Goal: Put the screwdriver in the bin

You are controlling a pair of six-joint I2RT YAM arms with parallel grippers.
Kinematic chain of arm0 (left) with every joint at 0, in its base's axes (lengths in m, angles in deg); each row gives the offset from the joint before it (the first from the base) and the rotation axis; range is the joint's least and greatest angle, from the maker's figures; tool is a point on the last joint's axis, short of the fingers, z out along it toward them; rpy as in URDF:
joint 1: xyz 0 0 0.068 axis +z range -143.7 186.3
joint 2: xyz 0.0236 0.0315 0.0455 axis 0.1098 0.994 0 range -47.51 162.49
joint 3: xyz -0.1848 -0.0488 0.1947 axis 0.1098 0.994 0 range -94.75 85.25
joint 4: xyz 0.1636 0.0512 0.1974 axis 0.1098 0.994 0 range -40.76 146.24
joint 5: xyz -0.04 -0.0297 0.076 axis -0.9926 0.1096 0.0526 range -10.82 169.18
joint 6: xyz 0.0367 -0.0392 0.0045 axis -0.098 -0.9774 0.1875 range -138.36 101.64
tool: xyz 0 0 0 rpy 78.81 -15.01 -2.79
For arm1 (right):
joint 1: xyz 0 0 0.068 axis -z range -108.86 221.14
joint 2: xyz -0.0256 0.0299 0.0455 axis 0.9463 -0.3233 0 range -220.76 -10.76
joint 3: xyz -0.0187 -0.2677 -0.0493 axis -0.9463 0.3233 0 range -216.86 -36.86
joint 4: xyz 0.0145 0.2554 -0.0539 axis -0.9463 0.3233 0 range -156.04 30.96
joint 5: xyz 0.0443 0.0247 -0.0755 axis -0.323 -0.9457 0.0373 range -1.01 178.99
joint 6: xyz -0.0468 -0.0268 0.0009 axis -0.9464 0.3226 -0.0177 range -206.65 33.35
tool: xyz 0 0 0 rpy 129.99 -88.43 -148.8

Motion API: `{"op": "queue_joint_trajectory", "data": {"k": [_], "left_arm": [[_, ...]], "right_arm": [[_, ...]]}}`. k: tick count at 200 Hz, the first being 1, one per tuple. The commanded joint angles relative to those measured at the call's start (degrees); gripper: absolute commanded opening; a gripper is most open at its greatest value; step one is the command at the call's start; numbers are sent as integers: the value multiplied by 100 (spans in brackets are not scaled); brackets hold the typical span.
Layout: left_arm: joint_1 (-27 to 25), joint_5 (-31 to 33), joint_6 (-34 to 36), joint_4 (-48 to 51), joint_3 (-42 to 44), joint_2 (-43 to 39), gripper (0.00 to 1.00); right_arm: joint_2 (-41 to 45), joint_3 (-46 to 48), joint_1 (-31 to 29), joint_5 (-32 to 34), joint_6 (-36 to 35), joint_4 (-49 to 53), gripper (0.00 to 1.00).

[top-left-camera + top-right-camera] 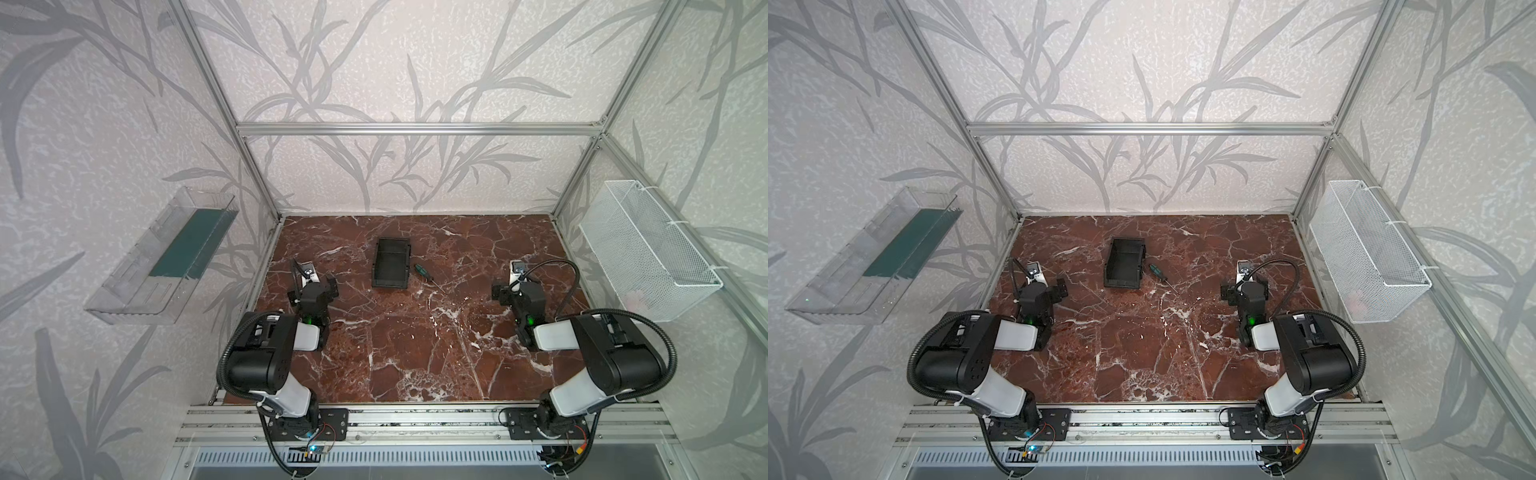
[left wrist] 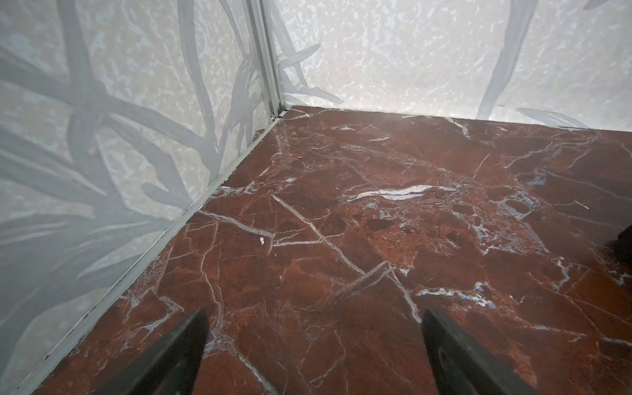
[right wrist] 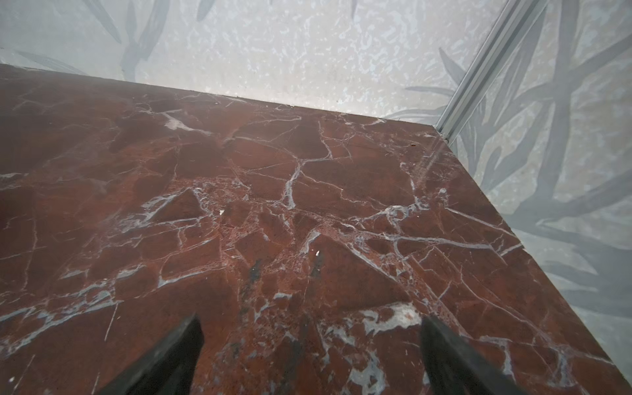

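The screwdriver (image 1: 421, 271) (image 1: 1157, 271), green-and-black handled with a thin dark shaft, lies flat on the red marble table, just right of the bin (image 1: 377, 266) (image 1: 1109, 266). The bin is a small black open tray with nothing visible inside, standing at mid-table towards the back. My left gripper (image 1: 312, 287) (image 2: 314, 313) hovers open to the left of the bin, well apart from it. My right gripper (image 1: 517, 287) (image 3: 310, 318) hovers open to the right of the screwdriver, with a wide gap between them. Both wrist views show only bare marble between the fingers; neither shows the screwdriver.
A clear plastic shelf (image 1: 166, 257) hangs on the left wall and a white wire mesh basket (image 1: 648, 249) on the right wall. Aluminium posts stand at the back corners. The arm bases sit on a metal rail (image 1: 415, 419) along the front edge.
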Motion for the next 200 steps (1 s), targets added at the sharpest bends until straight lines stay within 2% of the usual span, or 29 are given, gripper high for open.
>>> {"op": "queue_joint_trajectory", "data": {"k": [1, 185, 200], "left_arm": [[24, 37, 33, -48, -40, -30, 99], [33, 19, 27, -38, -50, -39, 99], [33, 16, 21, -45, -34, -47, 99]], "right_arm": [[-8, -25, 23, -49, 21, -74, 99], [1, -16, 25, -45, 20, -90, 99], [75, 17, -20, 129, 0, -161, 99]]}}
